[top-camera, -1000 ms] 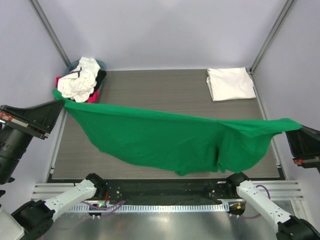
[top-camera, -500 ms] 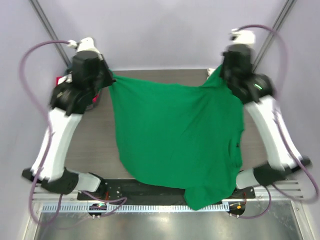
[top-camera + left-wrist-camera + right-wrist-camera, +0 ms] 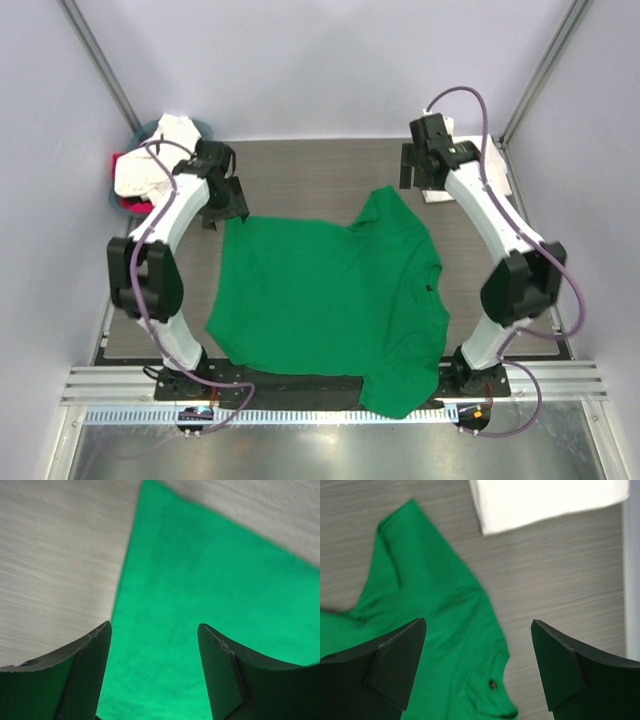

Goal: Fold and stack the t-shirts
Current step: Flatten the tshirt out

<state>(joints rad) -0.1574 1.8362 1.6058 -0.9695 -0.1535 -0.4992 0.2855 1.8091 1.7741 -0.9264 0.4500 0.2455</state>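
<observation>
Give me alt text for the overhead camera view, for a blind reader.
A bright green t-shirt lies spread on the table, a near corner hanging over the front edge. The left claw and right claw hover near its far corners. A basket of clothes sits far left, a folded white t-shirt far right.

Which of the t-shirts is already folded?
The white t-shirt at the far right corner: a neat rectangle. The green t-shirt lies spread open; the rest are crumpled in the basket.

The spread t-shirt lies centre; folded t-shirt behind right; basket, apparently holding more t-shirts, behind left.
</observation>
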